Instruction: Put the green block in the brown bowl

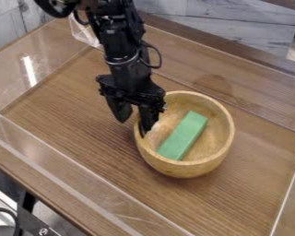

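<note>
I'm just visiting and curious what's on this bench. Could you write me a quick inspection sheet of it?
Surface: wooden table with clear raised walls around it.
Job's things: green block lies inside the brown bowl.
Clutter: nothing seen.
Grippers: one black gripper points down at the bowl's left rim, one finger inside it, jaws partly apart, holding nothing.
Cables: dark wires at the bottom left corner, below the table.
Surroundings: pale marbled surface behind.

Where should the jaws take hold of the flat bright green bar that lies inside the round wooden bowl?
Across the middle of the flat bright green bar, from above: its narrow width suits the jaws, it lies tilted against the round wooden bowl's wall, which blocks side access.
</note>
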You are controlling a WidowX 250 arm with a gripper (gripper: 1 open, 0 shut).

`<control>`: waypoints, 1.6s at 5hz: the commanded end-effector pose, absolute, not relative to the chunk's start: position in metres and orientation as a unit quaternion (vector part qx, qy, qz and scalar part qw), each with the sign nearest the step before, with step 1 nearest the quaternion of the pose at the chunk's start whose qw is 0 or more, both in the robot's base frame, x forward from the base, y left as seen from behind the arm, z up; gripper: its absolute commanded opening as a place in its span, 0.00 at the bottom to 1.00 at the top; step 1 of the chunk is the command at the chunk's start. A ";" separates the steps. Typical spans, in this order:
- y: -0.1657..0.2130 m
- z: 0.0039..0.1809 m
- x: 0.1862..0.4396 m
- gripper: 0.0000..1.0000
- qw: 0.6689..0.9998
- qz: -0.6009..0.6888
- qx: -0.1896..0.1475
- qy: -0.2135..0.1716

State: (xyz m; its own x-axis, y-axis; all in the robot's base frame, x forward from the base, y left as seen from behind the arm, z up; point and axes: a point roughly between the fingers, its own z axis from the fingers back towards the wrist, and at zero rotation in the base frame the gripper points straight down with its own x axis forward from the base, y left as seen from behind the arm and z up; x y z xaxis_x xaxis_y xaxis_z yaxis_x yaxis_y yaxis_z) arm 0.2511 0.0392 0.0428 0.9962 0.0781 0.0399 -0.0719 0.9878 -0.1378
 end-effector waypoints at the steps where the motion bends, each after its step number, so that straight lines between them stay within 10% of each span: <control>1: 0.047 0.053 0.261 0.00 0.996 0.042 -0.065 -0.043; 8: 0.046 0.085 0.258 0.00 0.995 0.045 -0.087 -0.002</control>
